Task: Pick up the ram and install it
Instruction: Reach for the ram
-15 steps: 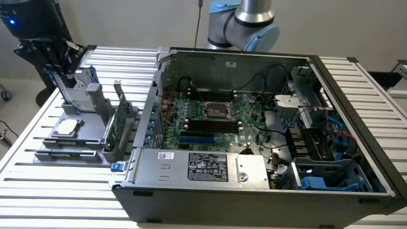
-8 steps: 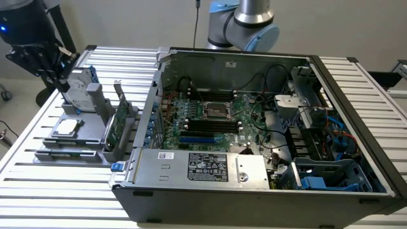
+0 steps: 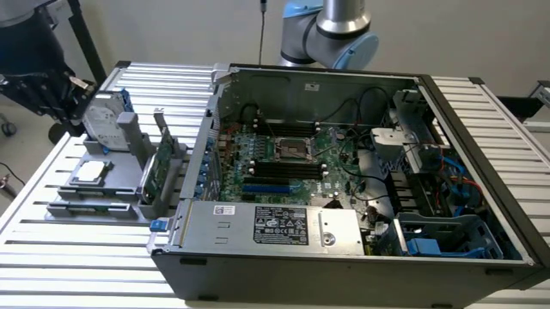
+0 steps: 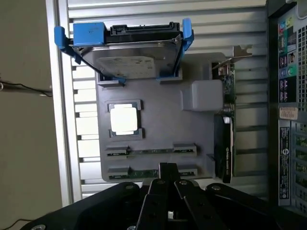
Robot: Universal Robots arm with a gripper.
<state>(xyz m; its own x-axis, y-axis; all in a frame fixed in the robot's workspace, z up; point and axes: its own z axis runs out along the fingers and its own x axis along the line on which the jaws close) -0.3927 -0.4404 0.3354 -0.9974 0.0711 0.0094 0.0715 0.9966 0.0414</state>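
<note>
My claw (image 4: pixel 169 168) is clenched empty, poised over the ram (image 4: pixel 144 173), which sits at the near end of the grey holder (image 4: pixel 158 127) on the exterior view's left. It looks light, stiff and fragile; I'd pinch its flat faces mid-length

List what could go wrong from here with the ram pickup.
1. The gripper is shut near the ram; lowered like this, it would likely strike the stick's edge rather than straddle it.
2. A second stick sits close beside it in the gray holder; an off-line approach might knock it.
</note>
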